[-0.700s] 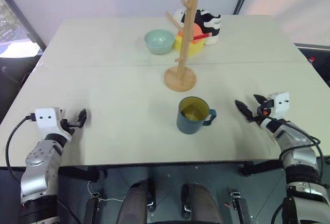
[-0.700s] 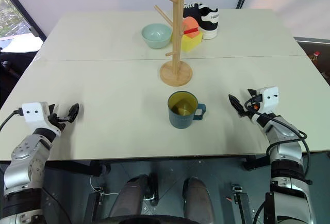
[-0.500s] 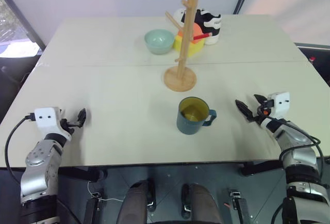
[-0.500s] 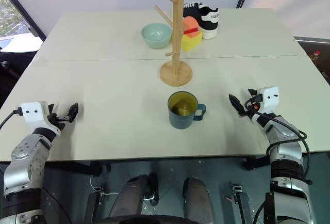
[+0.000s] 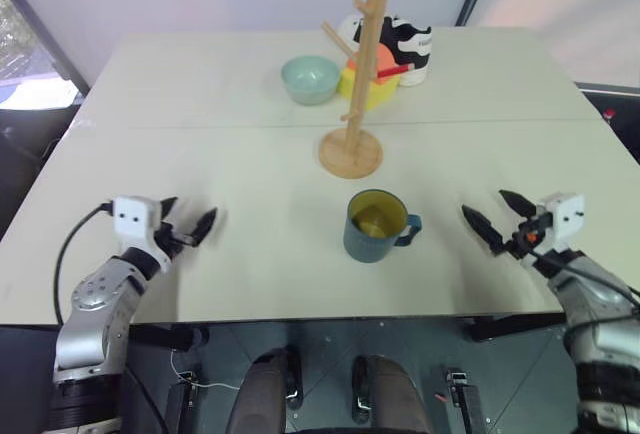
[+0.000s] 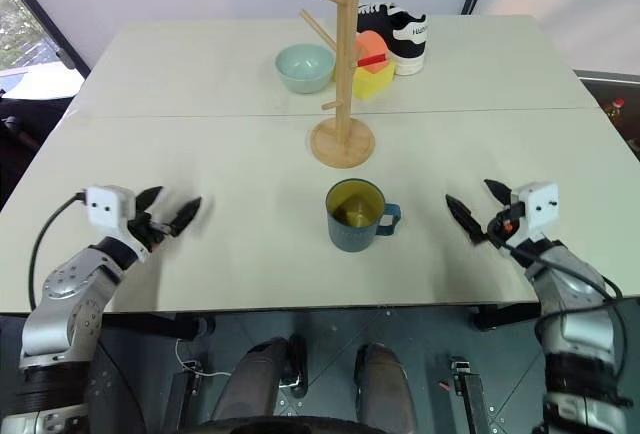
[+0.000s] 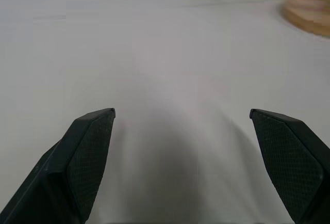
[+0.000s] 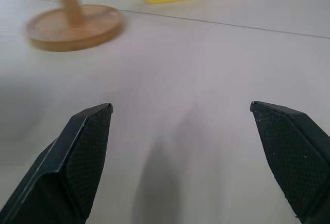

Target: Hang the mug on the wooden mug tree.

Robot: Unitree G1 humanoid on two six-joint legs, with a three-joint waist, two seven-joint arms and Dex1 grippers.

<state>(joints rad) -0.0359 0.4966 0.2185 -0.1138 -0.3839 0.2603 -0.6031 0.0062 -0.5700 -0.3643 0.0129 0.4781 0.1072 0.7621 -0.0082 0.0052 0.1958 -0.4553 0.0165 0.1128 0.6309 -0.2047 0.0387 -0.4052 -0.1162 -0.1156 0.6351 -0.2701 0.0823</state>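
The left (image 6: 168, 213) gripper has shifted inward, the right slightly outward, both jaws spread, empty; pale counter (image 6: 200, 94) holds the mug (image 6: 354, 216) centrally, just before the wooden mug tree (image 6: 344, 74); white wall behind.

Your left gripper (image 6: 168, 211) hung low over the near left part of the table, its two black fingers spread wide and holding nothing, pointing forward and inward. Your right gripper (image 6: 480, 208) mirrored it on the near right side, fingers likewise splayed wide and empty, aimed forward and inward. Both forearms reached in from the near corners, wrists about level.
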